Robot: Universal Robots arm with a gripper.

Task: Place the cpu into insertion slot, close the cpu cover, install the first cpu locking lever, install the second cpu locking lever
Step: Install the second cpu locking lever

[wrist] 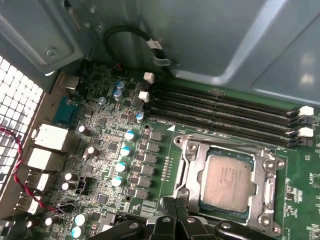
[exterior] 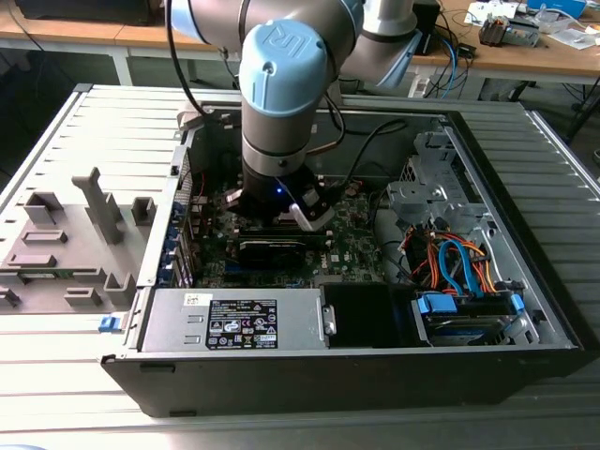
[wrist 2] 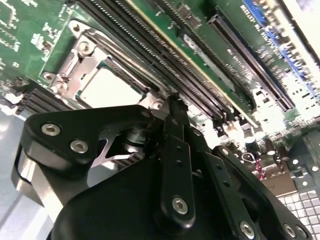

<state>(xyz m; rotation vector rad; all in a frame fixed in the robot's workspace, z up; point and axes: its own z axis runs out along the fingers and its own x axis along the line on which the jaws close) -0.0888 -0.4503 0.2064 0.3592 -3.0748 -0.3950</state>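
The cpu (wrist: pixel 227 182) lies flat in the insertion slot (wrist: pixel 187 146) on the green motherboard, its silvery-tan face up. The cpu cover (wrist: pixel 265 172), a silvery frame, lies down around the chip's edges. My gripper (wrist: pixel 175 202) is shut, its dark fingertips together right at the slot's corner; whether they touch a lever I cannot tell. In the second wrist view the cpu (wrist 2: pixel 112 90) sits just beyond the black gripper (wrist 2: pixel 172 102). In the exterior view the gripper (exterior: pixel 281 208) hangs low inside the open computer case.
Long black memory slots (wrist: pixel 225 112) run beside the socket. Capacitors (wrist: pixel 122 167) and rear ports (wrist: pixel 47 137) stand on the board. A black card (exterior: pixel 272 248), a grey power supply (exterior: pixel 234 319) and drive cables (exterior: pixel 459 262) fill the case. A grey fixture (exterior: pixel 66 244) lies outside it.
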